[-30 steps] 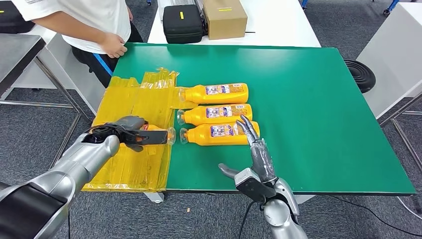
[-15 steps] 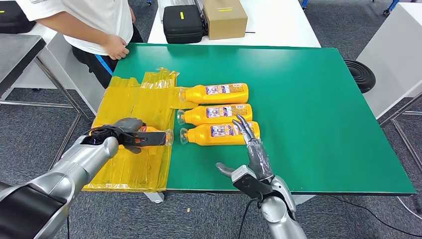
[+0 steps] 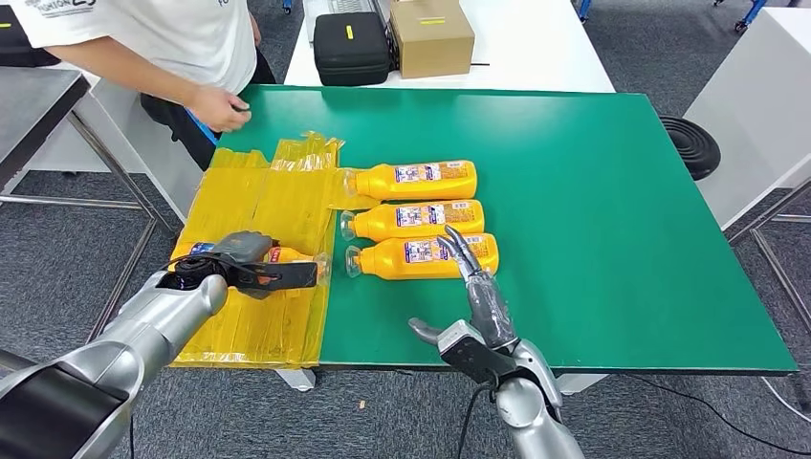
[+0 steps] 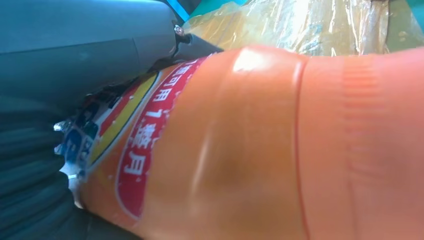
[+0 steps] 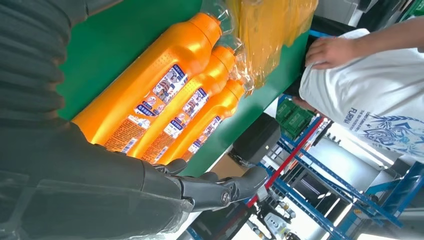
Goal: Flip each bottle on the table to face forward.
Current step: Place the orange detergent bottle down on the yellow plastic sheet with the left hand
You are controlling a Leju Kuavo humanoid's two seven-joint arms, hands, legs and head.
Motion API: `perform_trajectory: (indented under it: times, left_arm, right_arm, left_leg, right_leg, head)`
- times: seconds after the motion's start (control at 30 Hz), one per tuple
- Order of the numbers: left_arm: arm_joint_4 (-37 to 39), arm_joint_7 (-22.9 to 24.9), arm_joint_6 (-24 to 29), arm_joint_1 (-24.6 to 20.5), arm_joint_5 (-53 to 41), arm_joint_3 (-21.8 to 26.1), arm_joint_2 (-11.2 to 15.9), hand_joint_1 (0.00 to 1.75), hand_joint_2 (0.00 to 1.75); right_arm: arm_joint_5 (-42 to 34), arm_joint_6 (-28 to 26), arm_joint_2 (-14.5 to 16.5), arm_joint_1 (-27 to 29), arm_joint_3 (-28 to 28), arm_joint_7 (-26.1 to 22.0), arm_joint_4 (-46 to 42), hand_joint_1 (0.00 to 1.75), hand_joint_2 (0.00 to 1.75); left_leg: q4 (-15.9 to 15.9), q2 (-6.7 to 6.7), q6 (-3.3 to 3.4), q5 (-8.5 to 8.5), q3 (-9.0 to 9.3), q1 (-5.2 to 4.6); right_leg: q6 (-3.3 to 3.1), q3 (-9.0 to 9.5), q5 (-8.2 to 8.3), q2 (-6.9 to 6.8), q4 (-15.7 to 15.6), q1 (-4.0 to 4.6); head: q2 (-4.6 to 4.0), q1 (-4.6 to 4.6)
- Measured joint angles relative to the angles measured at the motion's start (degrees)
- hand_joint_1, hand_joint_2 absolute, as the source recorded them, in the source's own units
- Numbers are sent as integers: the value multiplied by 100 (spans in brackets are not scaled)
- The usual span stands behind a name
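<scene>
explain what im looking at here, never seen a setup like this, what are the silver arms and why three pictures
The silver arms belong to a humanoid robot, and each ends in a many-fingered hand. One picture comes from a camera high on its body, looking down at a green table. The other two come from cameras at its wrists, so they look tilted and very close.

Three orange bottles lie side by side on the table, beside yellow plastic sheeting. The left hand holds a fourth bottle over that sheeting; the left wrist view shows its label up close. The right hand holds nothing, fingers apart, reaching towards the nearest bottle. A person stands at the far corner.
</scene>
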Motion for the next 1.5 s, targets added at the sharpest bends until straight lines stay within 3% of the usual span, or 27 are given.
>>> perform_trajectory:
  times: [0.4,0.87,1.5]
  left_arm:
    - [24,-8,37,94,1,75,18,0,175]
    - [22,-385,-378,-10,59,197,177,0,175]
    - [22,-397,-382,-13,69,232,221,0,175]
  right_arm:
    - [-39,2,2,-171,71,-21,260,0,175]
    - [-52,22,16,-275,159,-21,431,0,175]
    - [-52,22,17,-275,160,-21,463,0,175]
  left_leg:
    - [0,-6,1,2,31,-1]
    - [0,-4,1,2,38,0]
    - [0,-4,0,2,38,0]
  right_leg:
    - [0,38,0,-10,0,0]
    - [0,38,0,-9,0,0]
    - [0,37,0,-9,0,0]
  head:
    - [0,0]
    - [0,0]
    - [0,1]
